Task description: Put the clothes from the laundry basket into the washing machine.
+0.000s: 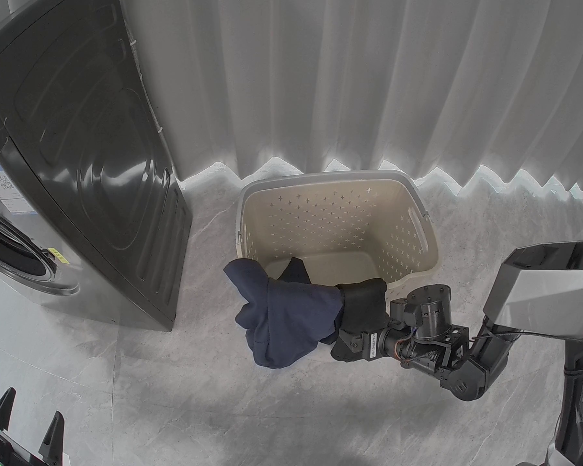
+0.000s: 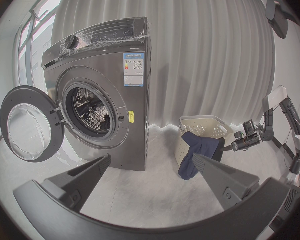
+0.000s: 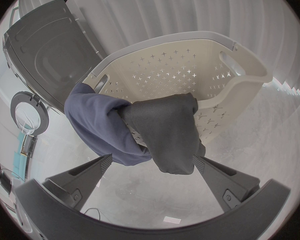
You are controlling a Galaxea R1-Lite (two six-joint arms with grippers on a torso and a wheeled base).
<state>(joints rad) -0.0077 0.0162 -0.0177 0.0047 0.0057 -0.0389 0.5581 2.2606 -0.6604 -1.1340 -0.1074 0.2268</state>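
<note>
Grey stone floor [image 1: 175, 389] is seen under one cream plastic laundry basket [image 1: 395, 179] with star holes. One soft blue cloth [image 1: 285, 318] and one black cloth [image 1: 363, 302] are hung over its rim, at the tips of the right gripper's [image 3: 150, 158] wide-spread fingers. One grey washing machine [image 2: 136, 117] is seen far beyond the left gripper's [image 2: 150, 157] wide fingers.

Washing machine [image 1: 97, 163]: grey metal, glossy, smooth.
Laundry basket [image 1: 330, 177]: cream plastic, matt, perforated.
Blue garment [image 1: 285, 318]: soft matt cloth.
Black garment [image 3: 170, 134]: matt, fine-textured cloth.
Floor [image 1: 207, 389]: polished stone-look tile.
Curtain [image 1: 369, 66]: white cloth.
</note>
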